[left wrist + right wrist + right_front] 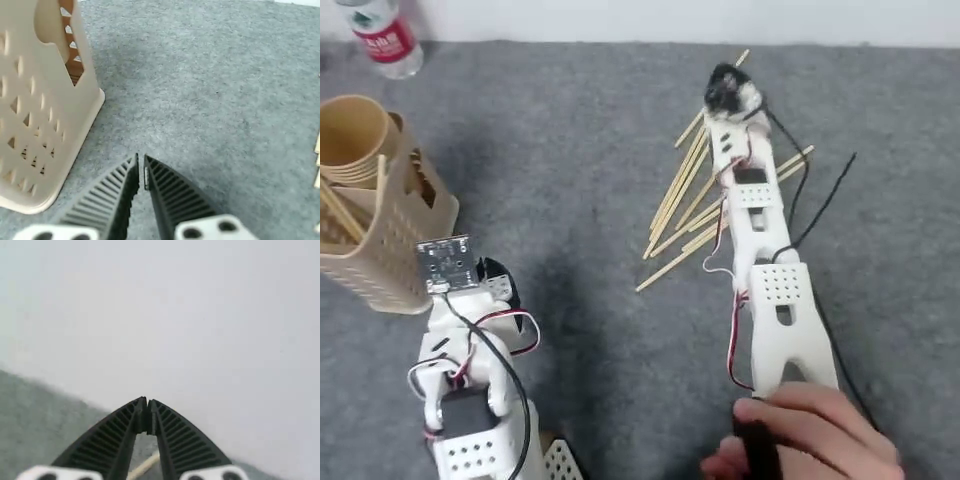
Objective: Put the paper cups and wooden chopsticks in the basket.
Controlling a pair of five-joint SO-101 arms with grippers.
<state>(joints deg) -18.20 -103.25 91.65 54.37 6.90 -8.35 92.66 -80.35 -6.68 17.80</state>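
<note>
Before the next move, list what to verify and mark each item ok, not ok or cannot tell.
1. The paper cups are in the basket: ok, stacked inside.
2. All chopsticks are in the basket: not ok, a pile lies on the carpet.
3. The right end effector is open to grasp: not ok, shut.
4. The left end effector is clear of the basket: ok, apart from it, shut.
5. The person's hand is off the arms: not ok, it rests on the right arm.

Soft, even overhead light falls on the grey felt-covered table (590,130), casting only a faint, diffuse shadow beside the white plastic left arm (470,455), while the plain white wall (200,315) glows bright and featureless.
</note>
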